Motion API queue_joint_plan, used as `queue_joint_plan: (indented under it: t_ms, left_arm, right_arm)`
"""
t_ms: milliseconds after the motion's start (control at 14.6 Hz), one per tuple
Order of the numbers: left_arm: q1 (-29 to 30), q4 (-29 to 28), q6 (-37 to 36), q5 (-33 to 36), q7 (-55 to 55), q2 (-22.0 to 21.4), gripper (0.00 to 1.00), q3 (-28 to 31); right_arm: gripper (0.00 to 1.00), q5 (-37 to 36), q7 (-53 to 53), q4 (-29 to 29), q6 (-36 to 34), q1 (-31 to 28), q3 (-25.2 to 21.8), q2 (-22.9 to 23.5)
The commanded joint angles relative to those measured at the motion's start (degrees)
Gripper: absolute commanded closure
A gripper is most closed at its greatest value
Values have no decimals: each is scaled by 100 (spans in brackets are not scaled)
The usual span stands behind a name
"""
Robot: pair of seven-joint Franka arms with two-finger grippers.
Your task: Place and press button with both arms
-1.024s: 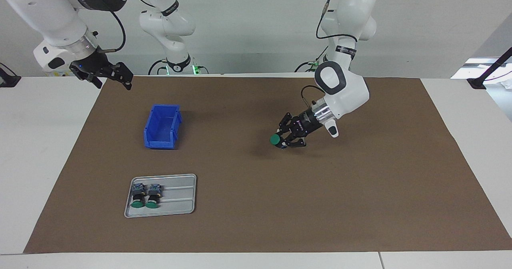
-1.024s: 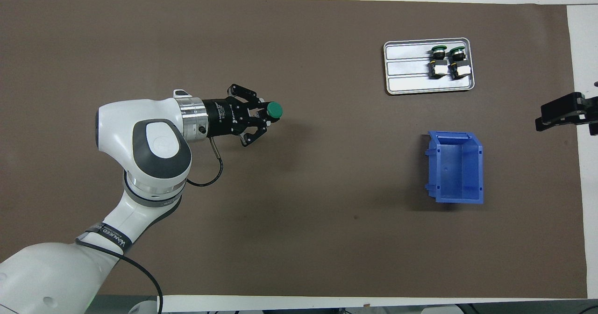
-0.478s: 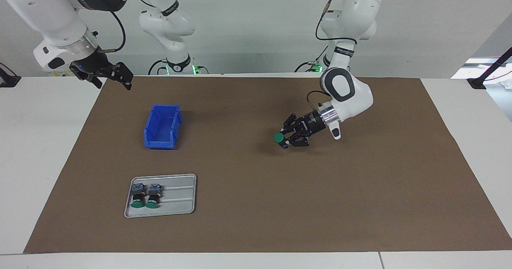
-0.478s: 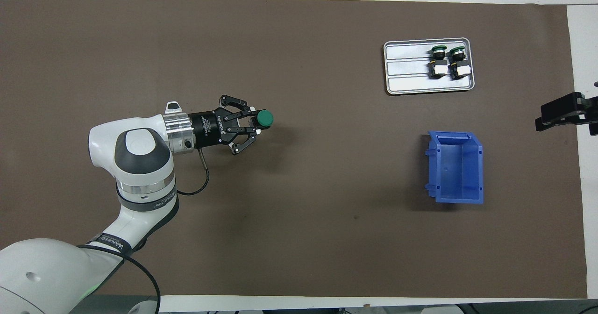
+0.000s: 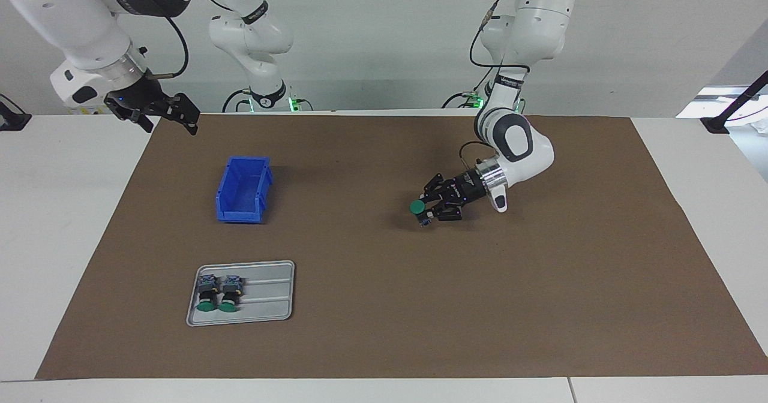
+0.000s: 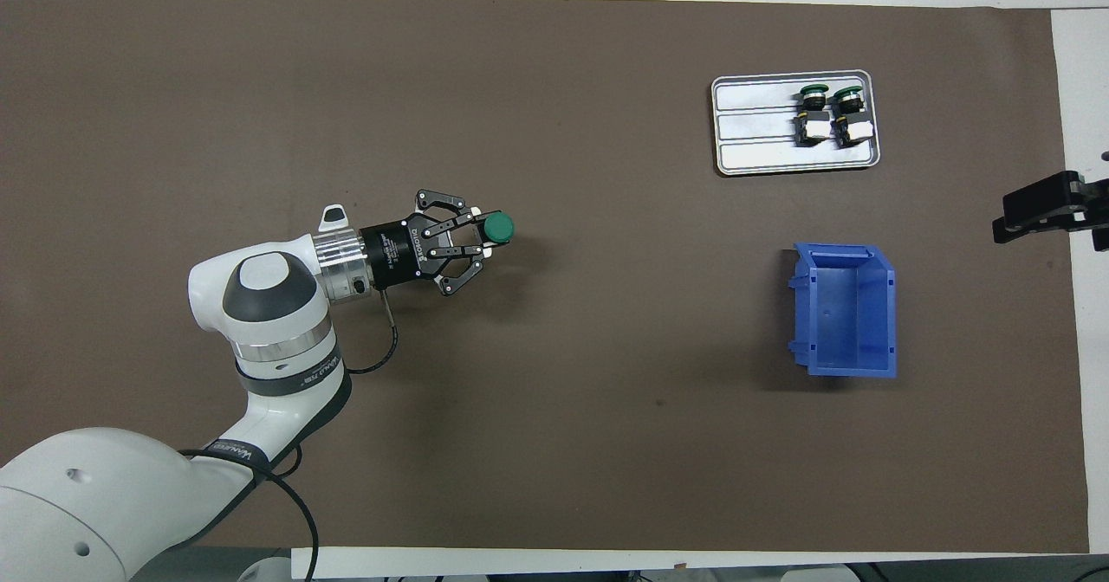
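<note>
A button (image 5: pixel 416 207) with a round green cap is held in my left gripper (image 5: pixel 427 212), which is shut on its black barrel. The cap points sideways, toward the right arm's end of the table, and the button hangs low over the middle of the brown mat; whether its base touches the mat I cannot tell. In the overhead view the button (image 6: pixel 498 227) sits at the tip of the left gripper (image 6: pixel 483 241). My right gripper (image 5: pixel 171 122) waits open and raised over the mat's edge at the right arm's end of the table, and only its tips (image 6: pixel 1009 218) show from above.
A blue bin (image 5: pixel 240 216) (image 6: pixel 845 365) stands open on the mat toward the right arm's end. Farther from the robots than the bin lies a grey tray (image 5: pixel 270 295) (image 6: pixel 754 132) with two more green-capped buttons (image 5: pixel 217 295) lying in it.
The left arm's wrist has sunk and folded back toward its base, and the held button has come lower over the mat. The right arm has stayed put.
</note>
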Motion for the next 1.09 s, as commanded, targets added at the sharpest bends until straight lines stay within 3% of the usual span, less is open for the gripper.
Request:
queue_joint_plan:
  t_ms: [0, 341, 1024]
  left_arm:
    - [39, -61, -205, -233, 150, 38, 84, -5]
    - [223, -245, -619, -251, 554, 117, 84, -5]
    - [136, -316, -549, -550, 783, 240, 77, -13]
  right_arm:
    - [1, -10, 30, -159, 60, -4, 0, -135]
    - [1, -10, 30, -168, 60, -4, -9, -135]
    - [1, -10, 30, -159, 51, -4, -9, -135]
